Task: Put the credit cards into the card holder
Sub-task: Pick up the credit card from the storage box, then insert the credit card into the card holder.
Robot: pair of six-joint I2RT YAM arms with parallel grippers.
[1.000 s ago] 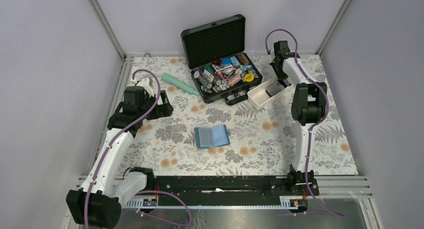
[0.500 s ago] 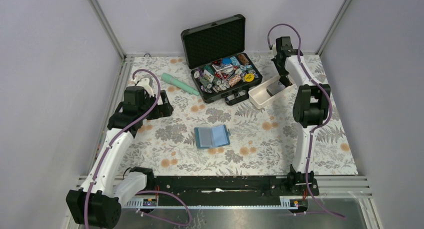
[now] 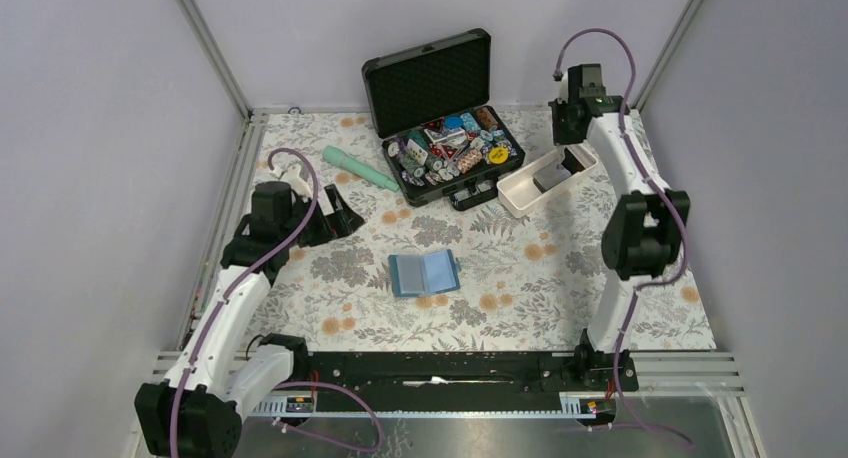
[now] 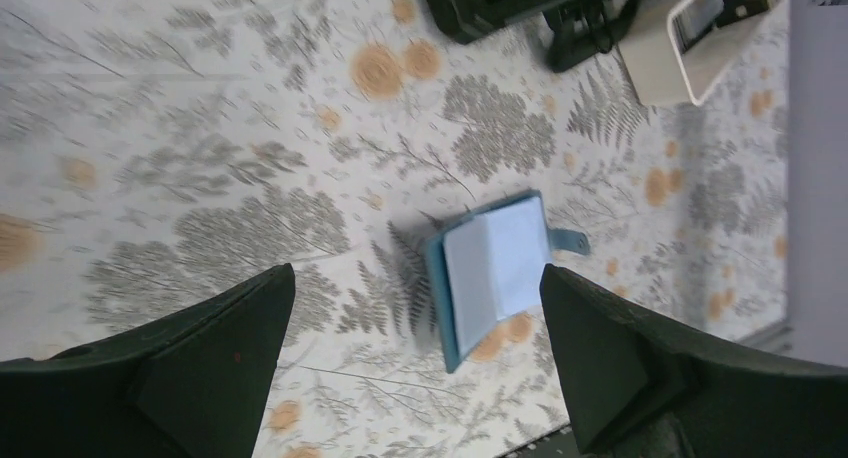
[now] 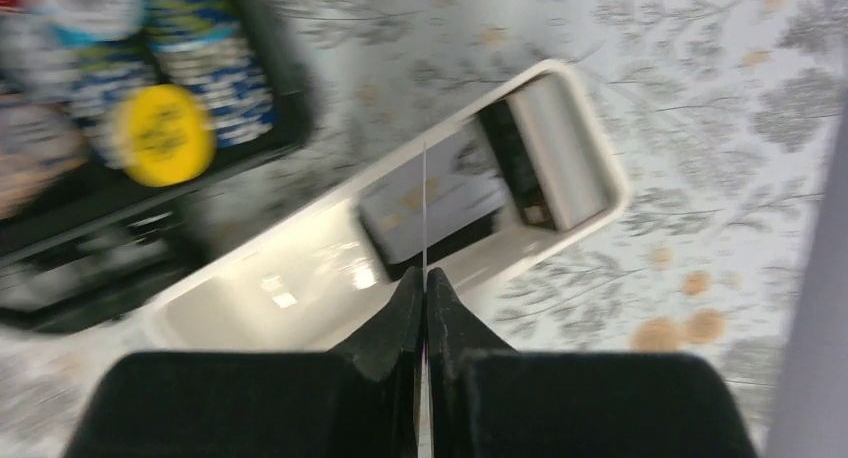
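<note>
The teal-blue card holder (image 3: pixel 424 273) lies open on the floral cloth at mid-table; in the left wrist view it (image 4: pixel 495 273) shows between my fingers, well below them. My left gripper (image 3: pixel 345 218) (image 4: pixel 415 278) is open and empty, to the left of the holder. My right gripper (image 3: pixel 573 160) (image 5: pixel 424 278) is shut on a thin credit card (image 5: pixel 424 208), seen edge-on, held above the far end of the white tray (image 3: pixel 512 196) (image 5: pixel 590 148). More grey and dark cards (image 3: pixel 548 178) (image 5: pixel 435 203) lie in that tray.
An open black foam-lined case (image 3: pixel 450 148) full of poker chips stands at the back centre, just left of the tray. A yellow chip (image 5: pixel 160 133) shows in it. A teal torch (image 3: pixel 360 168) lies at the back left. Grey walls close both sides.
My right arm has risen from the tray, with a card between its fingers. My left gripper has shifted a little right towards the holder.
</note>
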